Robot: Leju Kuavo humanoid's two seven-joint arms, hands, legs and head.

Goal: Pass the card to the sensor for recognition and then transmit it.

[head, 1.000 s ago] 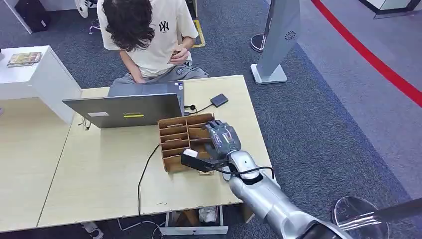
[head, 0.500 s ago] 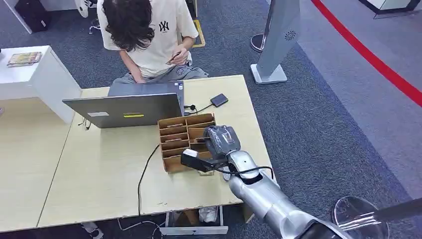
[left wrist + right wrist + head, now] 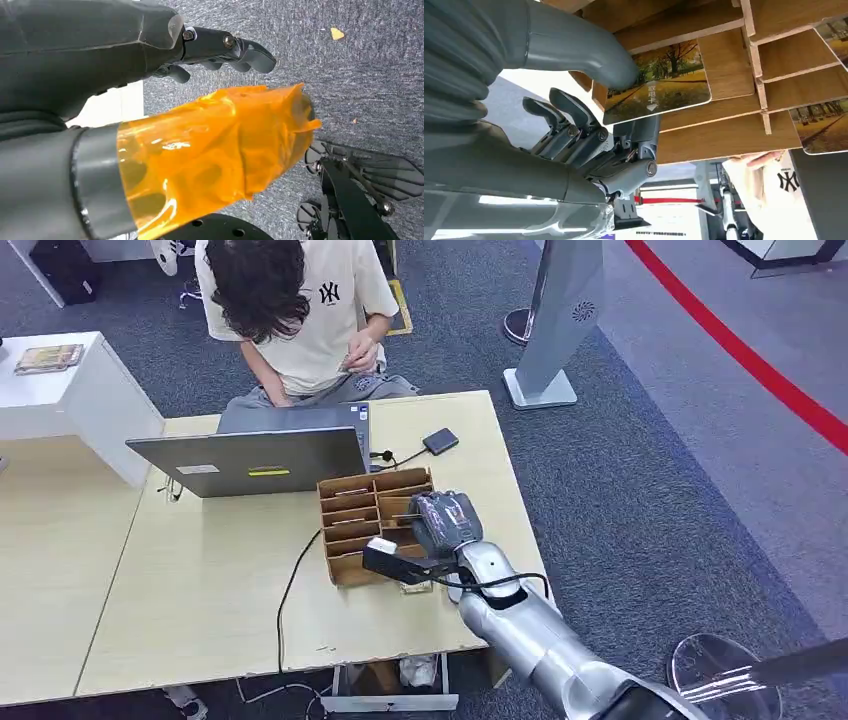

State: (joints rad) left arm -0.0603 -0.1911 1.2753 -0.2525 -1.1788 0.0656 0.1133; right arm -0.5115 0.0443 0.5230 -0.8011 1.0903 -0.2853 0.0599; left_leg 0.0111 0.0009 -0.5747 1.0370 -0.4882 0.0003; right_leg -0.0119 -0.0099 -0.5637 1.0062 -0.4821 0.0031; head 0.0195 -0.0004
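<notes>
Card (image 3: 659, 87): autumn-tree picture, white Chinese characters above a small arrow; lies in a compartment of the cardboard organizer (image 3: 372, 523).
Right hand (image 3: 589, 120): thumb on the card's face, fingers curled beneath, pinching it.
Left hand (image 3: 150, 95): thumb wrapped in orange film, fingers loosely extended, holding nothing, above carpet.
Table (image 3: 200, 600): carries organizer, laptop (image 3: 250, 460).
Person (image 3: 300, 300): shirt with NY logo.

the card (image 3: 659, 90) carries an autumn scene of yellow-orange trees with small white lettering and a white arrow. the slotted box (image 3: 372, 515) is brown cardboard, on a pale wood table (image 3: 200, 590). the right hand (image 3: 447, 520) is grey with darker fingers on a silver arm. the left hand (image 3: 75, 55) is dark grey, its thumb (image 3: 210, 145) wrapped in translucent orange film. the carpet (image 3: 650, 490) is speckled blue-grey with a red stripe (image 3: 740, 350). the person's shirt (image 3: 320, 310) is cream with a black logo.
</notes>
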